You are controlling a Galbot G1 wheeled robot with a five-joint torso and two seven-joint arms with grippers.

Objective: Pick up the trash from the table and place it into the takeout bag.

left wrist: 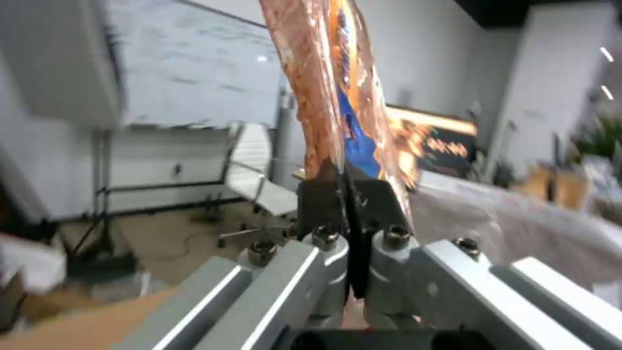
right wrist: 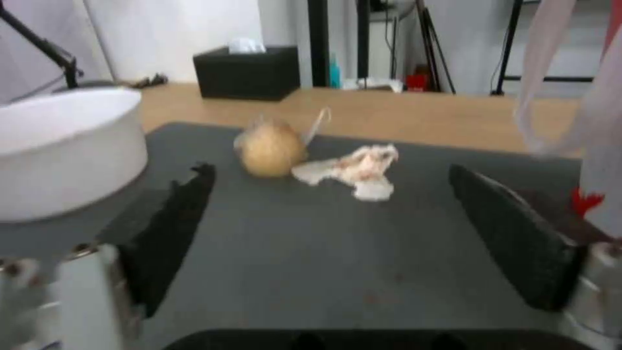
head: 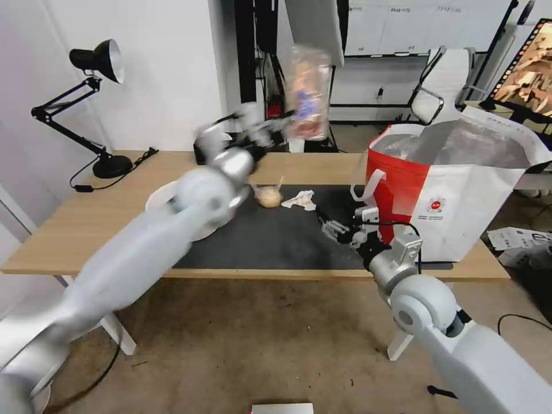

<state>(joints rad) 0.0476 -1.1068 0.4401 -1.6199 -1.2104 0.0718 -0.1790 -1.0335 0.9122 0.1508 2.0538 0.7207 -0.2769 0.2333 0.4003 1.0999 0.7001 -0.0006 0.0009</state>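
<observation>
A: Here, the left claw (head: 280, 127) is raised above the counter's (head: 86, 218) far edge, clenched on the lower rim of the tray (head: 309, 92). The tray stands upright above the claw, clear of the counter and to the left of the bag (head: 460, 190).

B: How will the tray handle?

A: Judged light and thin-walled, hence flexible. In the left wrist view the claw (left wrist: 350, 189) pinches one edge only, with the tray (left wrist: 337, 82) rising beyond it. A hinged shell held this way may swing or gape, and scraps could spill. A grip on the rim near the hinge looks sounder than one on the flat wall.

B: And the right claw?

A: The right claw (head: 333, 227) hovers low over the mat (head: 276, 230), just to the left of the bag, with its fingers (right wrist: 181, 214) spread wide and holding nothing.

B: What lies ahead of it?

A: The lump bag (right wrist: 272, 148) and the tissue (right wrist: 359, 170), side by side on the mat, beyond the fingertips and between them in line. The bowl (right wrist: 65, 146) sits off to one side. The tissue is soft and nearly weightless; pinch it at the bunched middle. The lump bag's film is probably slippery; take it around the lump or by the twisted neck.
</observation>
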